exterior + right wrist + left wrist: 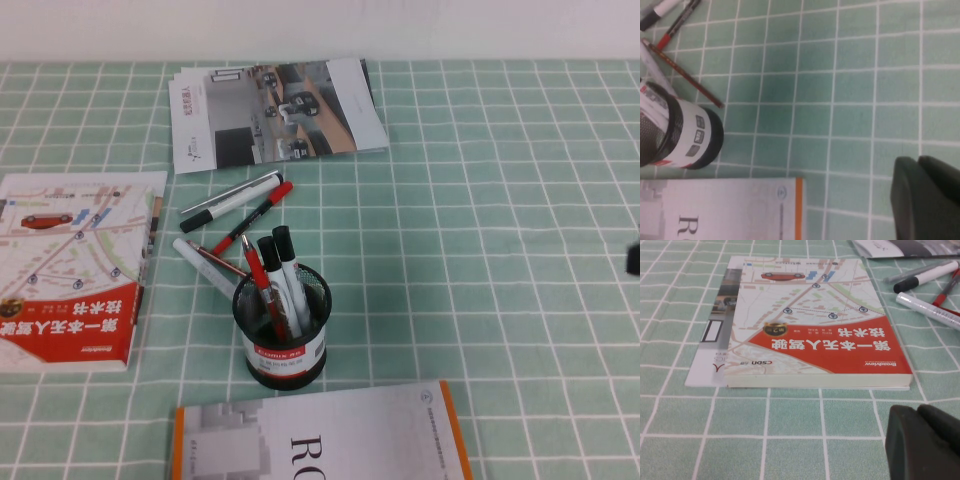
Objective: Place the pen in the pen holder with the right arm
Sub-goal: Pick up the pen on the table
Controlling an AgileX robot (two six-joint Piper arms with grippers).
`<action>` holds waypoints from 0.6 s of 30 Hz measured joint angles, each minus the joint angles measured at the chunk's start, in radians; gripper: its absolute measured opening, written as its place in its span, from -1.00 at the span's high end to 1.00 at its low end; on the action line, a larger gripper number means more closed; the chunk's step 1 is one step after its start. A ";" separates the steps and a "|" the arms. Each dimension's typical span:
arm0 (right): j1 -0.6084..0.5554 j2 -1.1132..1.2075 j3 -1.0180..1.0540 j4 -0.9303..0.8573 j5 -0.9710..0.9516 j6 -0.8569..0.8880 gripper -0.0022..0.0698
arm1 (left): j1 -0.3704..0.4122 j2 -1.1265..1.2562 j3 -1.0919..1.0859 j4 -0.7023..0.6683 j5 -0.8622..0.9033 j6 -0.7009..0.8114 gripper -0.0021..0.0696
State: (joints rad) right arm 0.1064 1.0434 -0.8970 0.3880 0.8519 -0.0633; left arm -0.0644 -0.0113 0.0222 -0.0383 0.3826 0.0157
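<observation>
The green checked tablecloth (500, 250) spreads wide, the red-and-white book (70, 270) lying well left of the pen holder (281, 325). That mesh cup stands upright, markers inside. The pen (251, 219) lies flat on the cloth just behind the holder, beside a white marker (232, 196). The right gripper (927, 200) sits far right of the holder, the left gripper (925, 445) near the book; neither holds anything.

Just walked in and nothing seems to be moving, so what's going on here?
Nothing is being handled. The pen lies on the table behind the pen holder, which already holds several markers. The right gripper sits off at the table's right edge, the left gripper near the red book; neither holds anything.
</observation>
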 joint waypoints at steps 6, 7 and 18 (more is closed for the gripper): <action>0.127 0.249 -0.255 -0.094 0.055 0.012 1.00 | 0.000 0.000 0.000 0.000 0.000 0.000 0.95; 0.153 0.293 -0.306 -0.106 0.070 0.012 1.00 | 0.000 0.000 0.000 0.000 0.000 0.000 0.95; 0.380 0.740 -0.843 -0.197 0.214 0.000 1.00 | 0.000 0.000 0.000 0.000 0.000 0.000 0.95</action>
State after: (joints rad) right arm 0.4861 1.7837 -1.7397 0.1912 1.0658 -0.0632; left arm -0.0644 -0.0113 0.0222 -0.0383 0.3826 0.0157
